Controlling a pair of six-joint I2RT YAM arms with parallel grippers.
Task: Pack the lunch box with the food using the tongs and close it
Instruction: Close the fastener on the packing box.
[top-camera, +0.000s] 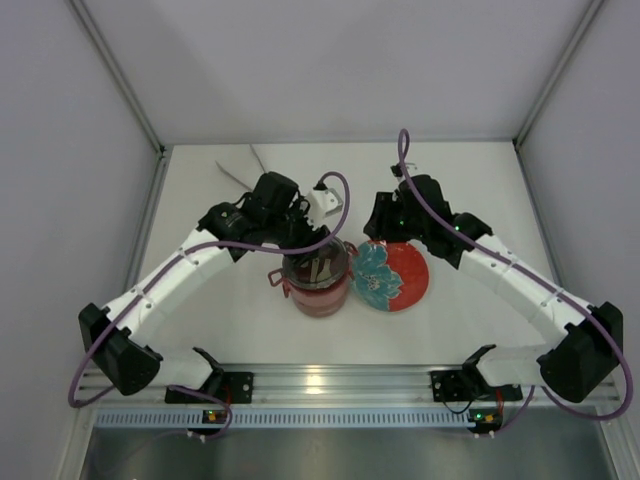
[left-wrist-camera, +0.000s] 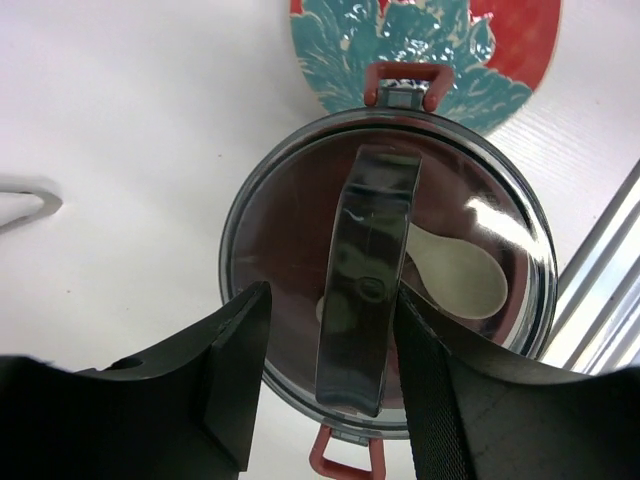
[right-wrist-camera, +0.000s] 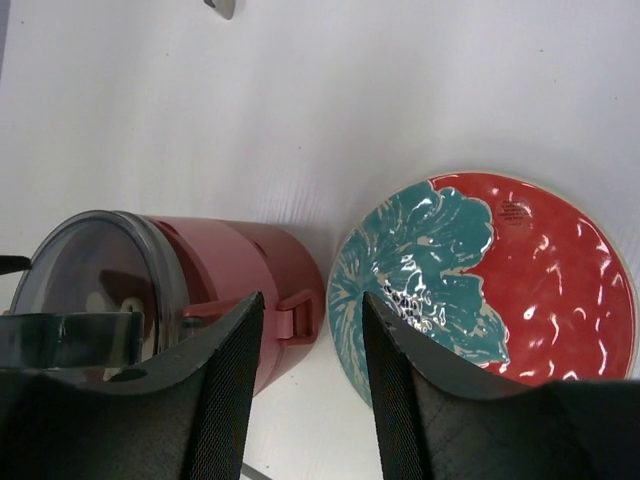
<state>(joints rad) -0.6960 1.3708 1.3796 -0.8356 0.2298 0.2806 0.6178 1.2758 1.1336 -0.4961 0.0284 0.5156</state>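
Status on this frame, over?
Left gripper open, straddling lid handle. Right gripper open near side latch. Lunch box stacked, lidded. Plate close alongside.

We observe a white bench enclosed on three sides by plain pale grey panels: the left wall, the back wall and the right wall. Slim metal struts follow both rear corners. An aluminium rail spans the near bench edge and carries a bright glare at its centre. Lighting is soft and even.
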